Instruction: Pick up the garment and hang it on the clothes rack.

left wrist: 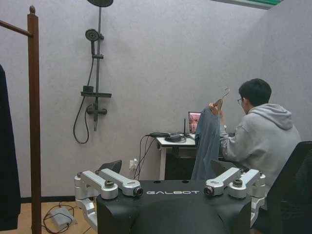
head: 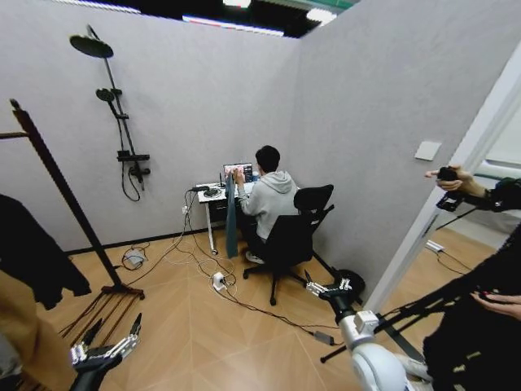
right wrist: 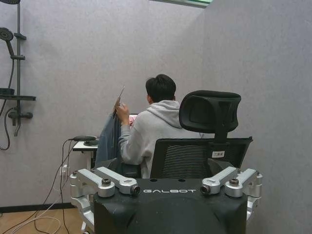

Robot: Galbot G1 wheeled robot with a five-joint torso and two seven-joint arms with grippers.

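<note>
My left gripper (head: 110, 342) shows silver links on black fingers, and my right gripper (head: 330, 287) the same silver over black. Far left, the clothes rack (left wrist: 33, 122) is dark red-brown wood, with a plain black garment (head: 32, 252) on it. The walls (head: 212, 98) are plain pale grey, the floor (head: 244, 342) warm tan wood in a herringbone pattern.

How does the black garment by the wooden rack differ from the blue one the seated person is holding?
The black garment hangs at the clothes rack, untouched; the blue garment is held up on a hanger by the seated person. The black one is near the robot, the blue one across the room. Both hang down.
</note>
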